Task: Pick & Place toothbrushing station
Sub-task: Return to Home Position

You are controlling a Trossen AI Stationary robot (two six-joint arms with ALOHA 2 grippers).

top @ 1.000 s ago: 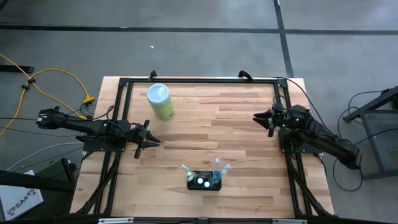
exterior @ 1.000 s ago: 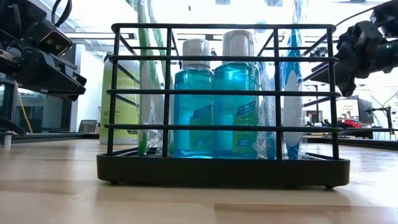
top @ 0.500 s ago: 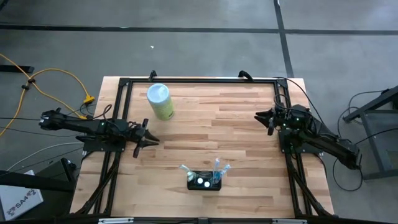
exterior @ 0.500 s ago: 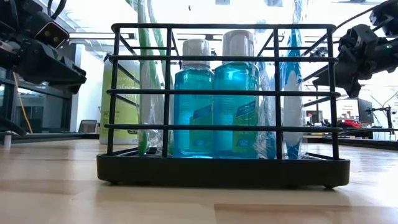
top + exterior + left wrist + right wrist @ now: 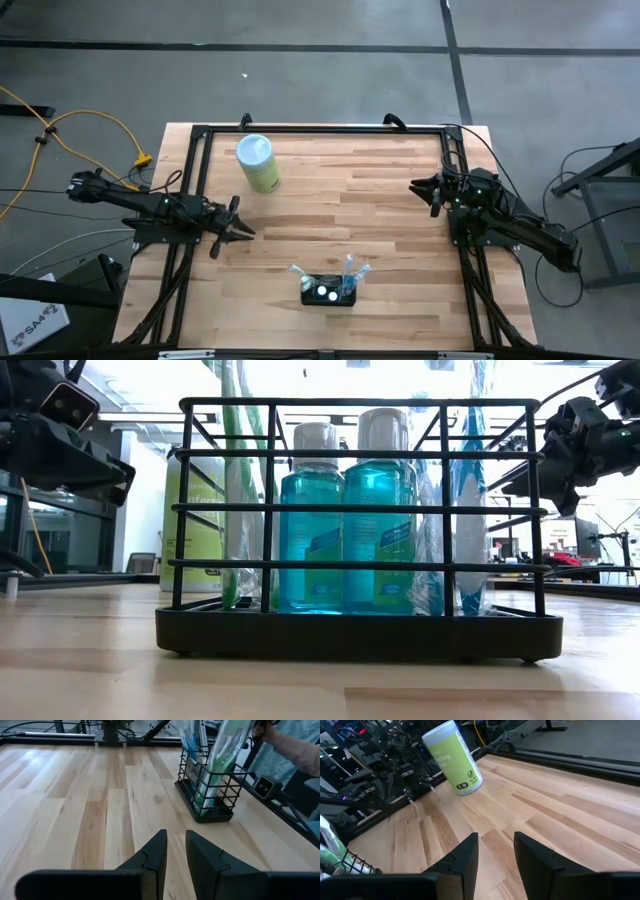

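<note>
Flanking the table, left gripper and right gripper each gape slightly, empty; the toothbrushing station stands upright midway along the edge nearest the low camera, long axis parallel to it, holding two blue bottles and wrapped toothbrushes pointing up

A robotics lab: wooden bench on grey concrete floor, yellow cables trailing alongside.
</note>
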